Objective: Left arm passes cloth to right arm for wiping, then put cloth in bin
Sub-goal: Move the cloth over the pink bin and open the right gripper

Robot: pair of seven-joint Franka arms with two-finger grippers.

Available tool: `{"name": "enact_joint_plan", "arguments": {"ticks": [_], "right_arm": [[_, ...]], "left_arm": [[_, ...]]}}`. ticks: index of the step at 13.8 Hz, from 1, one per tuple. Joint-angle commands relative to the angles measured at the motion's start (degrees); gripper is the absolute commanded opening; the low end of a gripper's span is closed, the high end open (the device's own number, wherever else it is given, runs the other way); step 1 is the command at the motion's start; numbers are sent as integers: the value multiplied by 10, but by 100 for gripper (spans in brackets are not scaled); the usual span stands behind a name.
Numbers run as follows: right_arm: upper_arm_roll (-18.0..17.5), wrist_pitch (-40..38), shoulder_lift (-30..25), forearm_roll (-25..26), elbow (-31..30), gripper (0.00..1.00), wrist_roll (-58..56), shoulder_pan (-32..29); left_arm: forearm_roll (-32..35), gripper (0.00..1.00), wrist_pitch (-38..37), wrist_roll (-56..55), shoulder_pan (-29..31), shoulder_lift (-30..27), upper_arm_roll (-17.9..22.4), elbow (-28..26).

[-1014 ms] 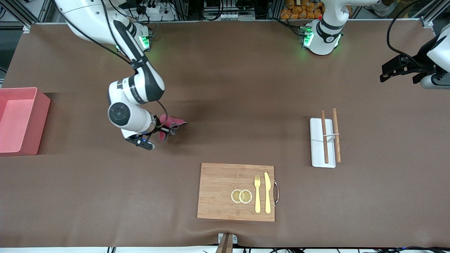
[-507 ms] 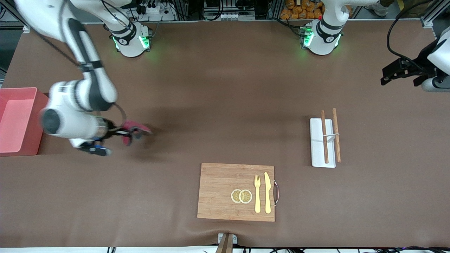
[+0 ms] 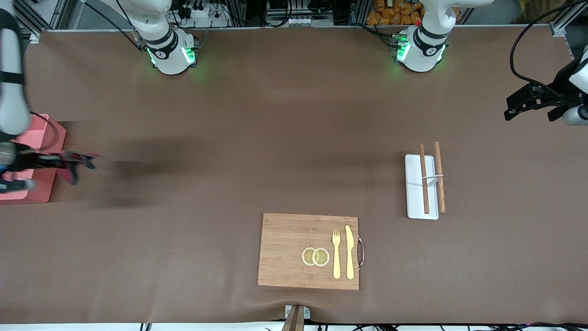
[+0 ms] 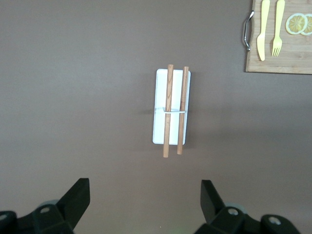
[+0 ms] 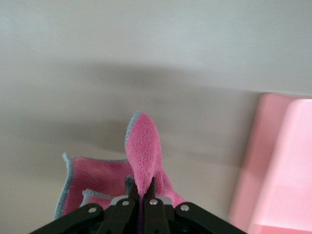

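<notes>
Brown surface [image 3: 294, 138]: your right tool [image 5: 141, 201] pinched cloth [image 5: 144, 156] beside bin [image 3: 20, 138]; last step, carry over bin. Left tool [image 4: 141, 204] waited, spread.

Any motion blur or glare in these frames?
Front view: right gripper and cloth smeared beside the bin; the rest is sharp. Right wrist view: table and bin blurred, cloth crisp. Left wrist view: sharp, no glare.
</notes>
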State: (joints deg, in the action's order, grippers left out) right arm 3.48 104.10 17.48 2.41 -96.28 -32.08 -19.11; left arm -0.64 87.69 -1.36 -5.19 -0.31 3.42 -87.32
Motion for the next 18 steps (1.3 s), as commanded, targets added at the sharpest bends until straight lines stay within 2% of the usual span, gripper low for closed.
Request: {"name": "enact_joint_plan", "arguments": {"ticks": [1, 4, 5, 8, 9, 11, 12, 13, 14, 18], "right_arm": [[-15, -19, 18, 53, 76, 0, -119, -69], [-15, -14, 80, 66, 158, 0, -244, -129], [-15, -7, 100, 64, 164, 0, -263, -147], [-16, 97, 169, 52, 159, 0, -313, -189], [-17, 133, 195, 44, 164, 0, -352, -201], [-17, 177, 213, -6, 160, 0, -401, -219], [-17, 177, 224, -27, 158, 6, -404, -220], [-17, 178, 237, -39, 159, 81, -404, -222], [-17, 177, 242, -47, 159, 100, -404, -230], [-17, 137, 229, -51, 164, 100, -390, -222]], "left_arm": [[5, 100, 6, -5, 14, -1, -1, 4], [7, 100, 7, -3, 12, 2, -3, 6], [9, 100, 10, -3, 8, 2, -3, 6], [8, 100, 13, -3, 5, 2, -10, 5], [10, 100, 13, -3, 5, 1, -10, 7], [11, 100, 13, -4, 9, -1, -16, 7], [11, 100, 13, -4, 10, 0, -16, 7], [11, 100, 13, -4, 11, 1, -16, 6], [11, 100, 15, -4, 13, 2, -16, 6], [12, 100, 25, -1, 13, 2, -15, 6]]}}
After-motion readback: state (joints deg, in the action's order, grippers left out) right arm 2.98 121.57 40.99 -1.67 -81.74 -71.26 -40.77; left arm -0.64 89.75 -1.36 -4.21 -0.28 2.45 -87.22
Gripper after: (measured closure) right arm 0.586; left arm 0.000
